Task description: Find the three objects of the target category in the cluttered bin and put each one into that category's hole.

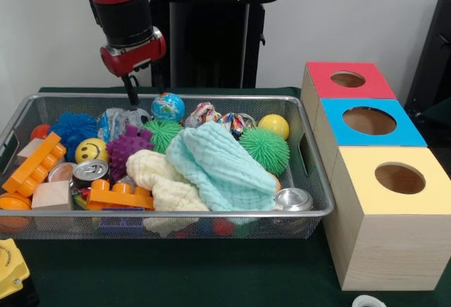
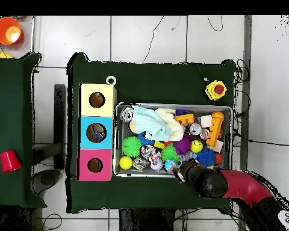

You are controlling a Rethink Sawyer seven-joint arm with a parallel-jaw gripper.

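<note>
Three wooden boxes stand in a row beside my wire mesh bin [image 1: 310, 212]: a red-topped box [image 1: 347, 80], a blue-topped box [image 1: 369, 121] and a yellow-topped box [image 1: 394, 180], each with a round hole in its lid and no lettering that I can read. My gripper [image 1: 132, 94] hangs at the bin's back edge, just above a crumpled clear plastic wrap [image 1: 121, 120]; from the front I see only one dark tip, so I cannot tell whether my fingers are spread or closed. Next to it sits a small globe-printed ball [image 1: 168, 106], whose map markings are too small to read. Further in lie a yellow smiley-face ball [image 1: 91, 151], a purple spiky ball [image 1: 128, 147], a green spiky ball [image 1: 265, 149], a plain yellow ball [image 1: 274, 125] and a blue spiky ball [image 1: 73, 128]. A pale turquoise muslin cloth [image 1: 220, 170] is heaped over the middle, overlapping a cream cloth [image 1: 163, 184]. Orange plastic building blocks [image 1: 34, 165] rest at one end, beside a silver drinks can [image 1: 89, 172] with no legible label.
</note>
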